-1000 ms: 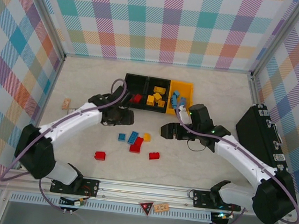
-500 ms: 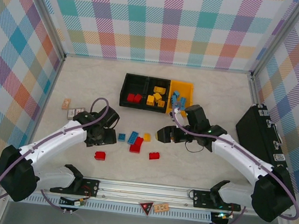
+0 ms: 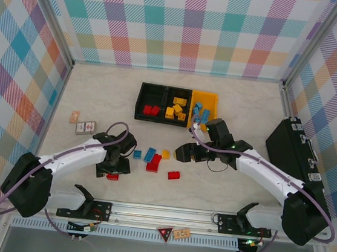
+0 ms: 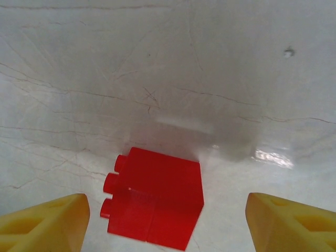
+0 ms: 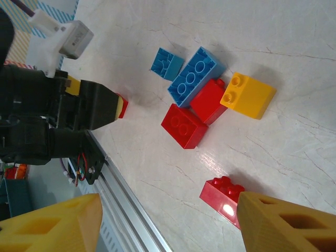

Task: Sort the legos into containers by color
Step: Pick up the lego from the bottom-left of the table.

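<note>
A lone red lego [image 4: 155, 205] lies on its side on the table between the yellow fingers of my open left gripper [image 4: 168, 233], untouched. From above, that gripper [image 3: 113, 169] hovers over this red lego [image 3: 112, 177]. My right gripper [image 3: 180, 153] is open and empty, just right of a loose cluster: a small blue lego [image 3: 136, 154], a long blue one [image 3: 150, 154], a yellow one [image 3: 165, 154] and two red ones [image 3: 153, 163]. Another red lego [image 5: 226, 199] lies by the right finger. The containers [image 3: 142, 96] hold red, yellow and blue legos, one colour each.
A large black case [image 3: 290, 149] stands at the right wall. Two flat cards [image 3: 81, 123] lie at the left. The metal rail [image 3: 164, 214] runs along the near edge, close behind the left gripper.
My left arm has pulled back from the containers to the near left, coming down over the lone red lego with jaws wider. My right gripper has drifted slightly left.
</note>
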{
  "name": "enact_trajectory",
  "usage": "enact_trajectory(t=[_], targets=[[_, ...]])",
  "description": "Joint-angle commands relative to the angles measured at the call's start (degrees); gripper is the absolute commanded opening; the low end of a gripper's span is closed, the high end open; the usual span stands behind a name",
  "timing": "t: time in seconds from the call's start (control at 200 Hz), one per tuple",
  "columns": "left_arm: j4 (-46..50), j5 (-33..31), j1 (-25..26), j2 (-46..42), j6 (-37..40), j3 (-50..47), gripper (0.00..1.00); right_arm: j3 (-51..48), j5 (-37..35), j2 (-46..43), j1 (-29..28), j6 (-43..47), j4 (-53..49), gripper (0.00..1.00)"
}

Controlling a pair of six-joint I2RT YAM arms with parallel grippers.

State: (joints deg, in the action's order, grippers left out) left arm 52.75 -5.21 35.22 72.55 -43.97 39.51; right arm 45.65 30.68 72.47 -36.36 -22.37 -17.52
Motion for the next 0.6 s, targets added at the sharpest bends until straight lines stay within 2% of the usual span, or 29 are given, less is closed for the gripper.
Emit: enact_trajectory(t=[0.0,0.075,0.205,0.31,0.475,0.595], targets=[[-2.5,1.2,0.5,1.9,-0.9,-1.9,0.75,-1.2,0.8,0.5,-0.3,0.6,1.5,0.69],[-3.3,1.0,0.6,2.9,-0.8,-2.2,0.71,-1.3,0.9,0.7,-0.4,0.3,1.8,0.69],[-4.1,1.0,0.6,3.5,-0.5,-1.9,0.5,-1.6,0.7,0.6,-0.4,0.1,2.2,0.69],[-3.3,-0.1,0.7,3.0,0.2,0.1,0.4,-1.8,0.5,0.8,-0.4,-0.1,2.7,0.69],[-0.8,-3.6,0.6,2.9,3.4,6.6,0.35,-2.0,0.2,0.7,-0.4,-0.7,3.3,0.69],[0.6,-5.0,-0.4,5.5,7.3,13.2,0.33,-1.6,-2.6,0.0,-0.4,-1.8,3.0,0.69]])
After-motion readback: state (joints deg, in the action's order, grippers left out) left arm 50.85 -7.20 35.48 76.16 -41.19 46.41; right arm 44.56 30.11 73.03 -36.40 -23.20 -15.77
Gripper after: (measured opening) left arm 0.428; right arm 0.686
